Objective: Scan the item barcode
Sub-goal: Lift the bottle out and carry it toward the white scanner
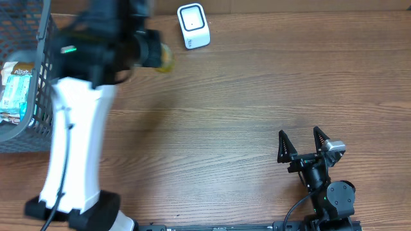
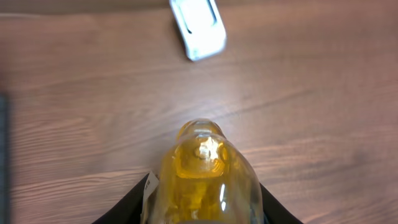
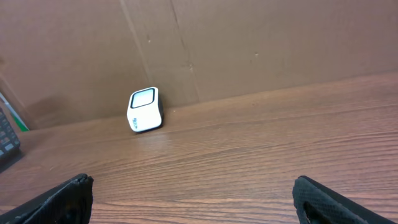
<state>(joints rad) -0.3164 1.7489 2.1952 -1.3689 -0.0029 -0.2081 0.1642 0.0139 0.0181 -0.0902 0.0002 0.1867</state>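
Yellow-amber bottle (image 1: 165,58), clear plastic, sits in the left hand (image 1: 149,50) at the upper left of the overhead frame.

Left hand: in the left wrist view the bottle (image 2: 202,174) fills the lower centre. A dark finger (image 2: 127,205) shows on one flank and a second finger on the other. Both press against the bottle's sides, so the hand (image 2: 202,210) is clamped on the bottle and only partly apart. A white label edge shows at the bottle's lower left side. No barcode can be made out in any view.

Bottle position: the rounded end points toward the top of the wrist frame, in the direction of the scanner (image 2: 199,28). Bottle and scanner are near each other but not touching, with bare wood grain between them.

Scanner: a small white block with a dark-framed window, top centre of the overhead frame (image 1: 193,25). It stands on the table (image 1: 257,96) close to the brown cardboard backdrop. In the right wrist view it is left of centre (image 3: 145,110).

Right hand (image 1: 300,144): lower right of the overhead frame, fingers spread wide and gripping nothing. Its wrist view shows one fingertip (image 3: 68,196) at the lower left edge and the other at the lower right.

Grey wire basket (image 1: 42,77): left edge of the overhead frame, with packets (image 1: 14,90) inside.
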